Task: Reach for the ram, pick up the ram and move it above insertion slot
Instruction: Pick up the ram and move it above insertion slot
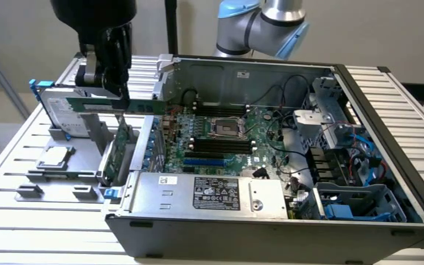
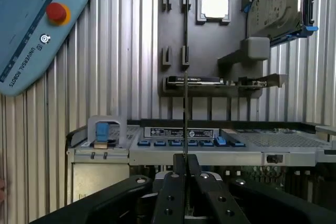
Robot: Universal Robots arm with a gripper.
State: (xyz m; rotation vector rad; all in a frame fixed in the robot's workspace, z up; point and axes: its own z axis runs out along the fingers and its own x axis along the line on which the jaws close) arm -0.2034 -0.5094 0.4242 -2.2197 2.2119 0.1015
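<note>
The ram [image 1: 143, 105] is a thin green stick held level in the air, over the grey holder plate [image 1: 42, 179] and just off the open computer case's side at the exterior view's left. My black gripper [image 1: 115, 98] is shut on it from above. In the wrist view the ram [image 2: 185, 119] shows edge-on as a thin dark line rising from between the closed fingers of the gripper [image 2: 185, 165]. The insertion slot [image 1: 216, 145] is one of several parallel black sockets on the motherboard, inside the case and toward the exterior view's right of the ram.
A silver processor chip [image 1: 56, 157], a hard drive [image 1: 64, 118] and a taller green expansion card [image 1: 120, 146] stand on the holder plate. The case wall [image 1: 164, 72] rises beside the ram. A blue teach pendant [image 2: 37, 19] lies on the slatted table.
</note>
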